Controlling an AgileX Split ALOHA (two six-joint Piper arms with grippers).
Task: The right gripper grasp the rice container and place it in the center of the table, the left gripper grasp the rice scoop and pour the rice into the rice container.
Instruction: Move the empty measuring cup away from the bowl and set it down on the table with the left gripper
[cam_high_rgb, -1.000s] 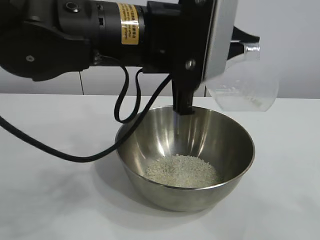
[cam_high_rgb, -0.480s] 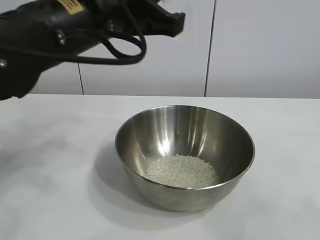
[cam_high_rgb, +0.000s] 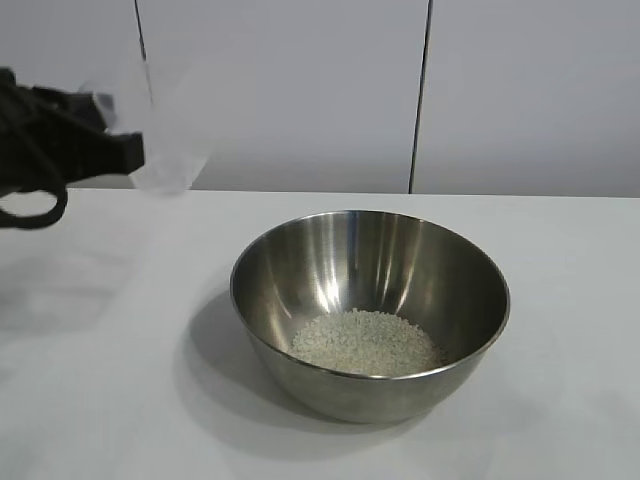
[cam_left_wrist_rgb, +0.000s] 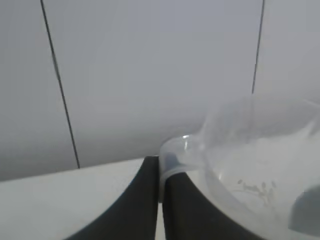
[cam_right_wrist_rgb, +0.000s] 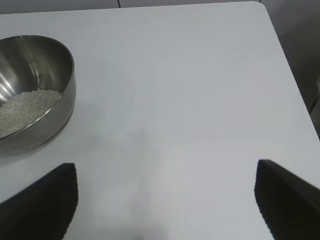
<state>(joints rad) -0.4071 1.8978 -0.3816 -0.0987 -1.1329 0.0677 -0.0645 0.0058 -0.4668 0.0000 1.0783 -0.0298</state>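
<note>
rice (cam_high_rgb: 365, 342) in rice container (cam_high_rgb: 300, 270), left tool (cam_left_wrist_rgb: 160, 200) clamping rice scoop (cam_left_wrist_rgb: 250, 165)

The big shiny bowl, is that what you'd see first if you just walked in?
Yes, the steel bowl sits in the middle of the white table, with a small heap of rice at its bottom. Off at the left edge, up above the table, the left end effector holds a clear plastic cup. The right end effector hangs open over bare table beside the bowl.
</note>
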